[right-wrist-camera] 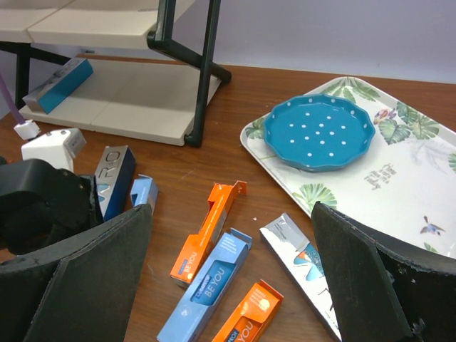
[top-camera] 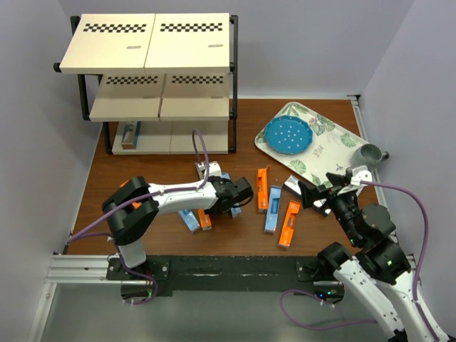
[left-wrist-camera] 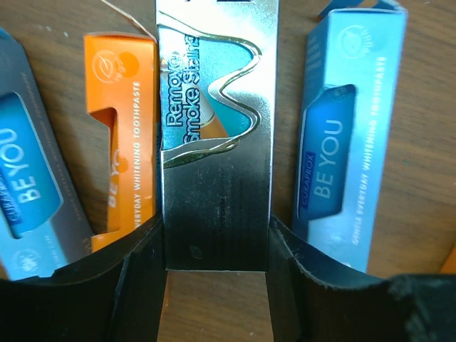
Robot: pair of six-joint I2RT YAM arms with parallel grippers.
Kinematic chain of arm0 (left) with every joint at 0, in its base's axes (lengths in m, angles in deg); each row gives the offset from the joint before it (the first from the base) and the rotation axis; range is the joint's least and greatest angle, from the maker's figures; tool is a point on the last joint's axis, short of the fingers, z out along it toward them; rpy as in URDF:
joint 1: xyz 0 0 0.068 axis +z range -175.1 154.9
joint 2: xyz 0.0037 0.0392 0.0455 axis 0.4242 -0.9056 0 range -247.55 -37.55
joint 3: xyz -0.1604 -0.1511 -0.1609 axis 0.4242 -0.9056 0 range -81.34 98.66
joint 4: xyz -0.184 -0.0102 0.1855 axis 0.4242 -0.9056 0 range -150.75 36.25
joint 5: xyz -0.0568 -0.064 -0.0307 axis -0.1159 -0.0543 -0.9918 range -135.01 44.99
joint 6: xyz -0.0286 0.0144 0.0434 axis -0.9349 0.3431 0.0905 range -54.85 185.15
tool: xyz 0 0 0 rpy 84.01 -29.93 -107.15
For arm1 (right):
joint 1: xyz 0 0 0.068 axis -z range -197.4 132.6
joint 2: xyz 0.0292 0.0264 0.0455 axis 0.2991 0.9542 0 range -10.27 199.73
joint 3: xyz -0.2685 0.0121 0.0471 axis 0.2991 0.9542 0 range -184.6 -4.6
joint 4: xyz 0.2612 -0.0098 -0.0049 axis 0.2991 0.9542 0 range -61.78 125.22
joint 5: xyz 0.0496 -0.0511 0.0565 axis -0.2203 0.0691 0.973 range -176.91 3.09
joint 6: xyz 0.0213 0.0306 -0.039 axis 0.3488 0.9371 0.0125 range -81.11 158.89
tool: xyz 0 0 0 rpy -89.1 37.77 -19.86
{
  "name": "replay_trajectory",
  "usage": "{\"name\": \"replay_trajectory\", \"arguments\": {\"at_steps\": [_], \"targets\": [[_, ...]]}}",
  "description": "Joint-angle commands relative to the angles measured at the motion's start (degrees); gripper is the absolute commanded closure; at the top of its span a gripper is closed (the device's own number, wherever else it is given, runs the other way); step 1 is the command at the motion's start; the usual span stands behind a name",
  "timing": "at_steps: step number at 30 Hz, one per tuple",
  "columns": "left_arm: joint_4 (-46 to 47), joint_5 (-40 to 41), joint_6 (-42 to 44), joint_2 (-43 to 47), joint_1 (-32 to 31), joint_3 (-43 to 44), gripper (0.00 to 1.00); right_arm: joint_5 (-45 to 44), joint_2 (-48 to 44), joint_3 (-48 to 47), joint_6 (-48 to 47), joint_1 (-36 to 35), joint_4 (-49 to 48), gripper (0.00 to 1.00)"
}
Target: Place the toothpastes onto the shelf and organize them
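- The left claw (left-wrist-camera: 217, 235) is clamped across the near end of a silver-grey rectangular toothpaste carton (left-wrist-camera: 217, 135), one finger pressed to each long side. Gripping the narrow width probably lets the carton be carried lengthwise and slid onto a board.
- Crowding it on the brown wooden table (top-camera: 142, 178) are an orange cardboard toothpaste carton (left-wrist-camera: 125, 128) at its 9 o'clock and a light blue cardboard toothpaste carton (left-wrist-camera: 349, 135) at its 3 o'clock. Both lie parallel and just beside the fingers, so a lift could drag them.
- The right claw (right-wrist-camera: 231, 214) hangs at the table's 4 o'clock with its fingers (right-wrist-camera: 78, 285) wide apart and nothing between them.
- It faces a second orange carton (right-wrist-camera: 208, 231), a second light blue carton (right-wrist-camera: 206, 296), a third orange carton (right-wrist-camera: 249, 313) and a second silver carton (right-wrist-camera: 296, 246). All four lie loose between the arms.
- Farther off, at 2 o'clock, a floral-patterned rectangular tray (top-camera: 335, 139) carries a round blue dotted plate (top-camera: 285, 135), with a small grey cup (top-camera: 370, 152) at its right end. It stands apart from the likely route to the shelf.
- Farthest, at 11 o'clock, is the three-tier shelf of black metal frame and cream boards (top-camera: 146, 53).
- One grey-and-blue carton (top-camera: 130, 134) lies on the left of its bottom board.
- The low gaps between boards and the black front post look like the main obstacles.
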Motion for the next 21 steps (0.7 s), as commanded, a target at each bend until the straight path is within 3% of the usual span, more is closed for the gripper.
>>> {"name": "replay_trajectory", "arguments": {"at_steps": [1, 7, 8, 15, 21], "targets": [[-2.2, 4.8, 6.2, 6.6, 0.1, 4.1, 0.65, -0.9, 0.7, 0.1, -0.4, -0.3, -1.6, 0.01], [0.0, 7.6, 17.4, 13.0, 1.3, 4.1, 0.67, -0.7, 0.7, 0.1, -0.4, -0.3, -1.7, 0.01], [1.4, 7.3, 22.5, 15.0, 1.9, 2.8, 0.67, -0.7, 0.8, 0.1, -0.3, -0.3, -1.7, 0.02], [17.8, 1.2, 43.5, 26.0, 14.4, -9.2, 0.67, -1.0, 1.1, -0.1, -0.4, -0.3, -1.4, 0.01], [30.6, -3.9, 54.1, 32.6, 25.3, -19.2, 0.67, -1.3, 1.6, -0.4, -0.3, -0.3, -0.9, 0.01]]}}
